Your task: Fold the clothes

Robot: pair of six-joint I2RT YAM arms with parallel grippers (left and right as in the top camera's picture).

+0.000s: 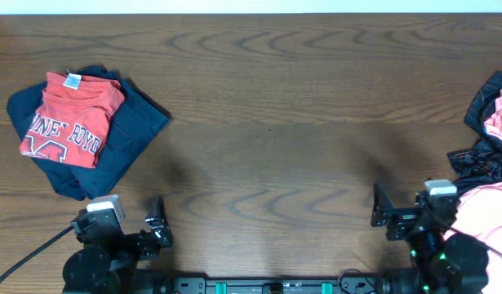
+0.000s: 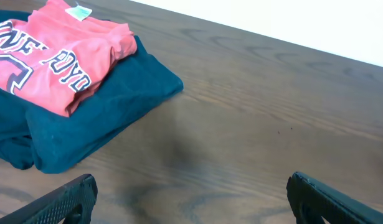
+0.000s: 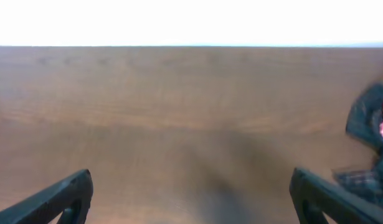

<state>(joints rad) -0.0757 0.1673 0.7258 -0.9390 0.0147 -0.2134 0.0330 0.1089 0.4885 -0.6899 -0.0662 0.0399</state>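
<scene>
Lying crumpled at the right edge of the table (image 1: 267,122), the unfolded clothes (image 1: 483,159) are found just right of the right gripper (image 3: 191,186), whose fingers are spread apart, as are those of the farther left gripper (image 2: 191,183).

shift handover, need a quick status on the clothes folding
Left gripper open, empty; right gripper same. Red printed t-shirt folded atop folded navy garment, left. Black and pink crumpled clothes unfolded, right edge. Nothing blocking.

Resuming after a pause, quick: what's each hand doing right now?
Left hand: open, holding nothing.
Right hand: open, holding nothing.
</scene>
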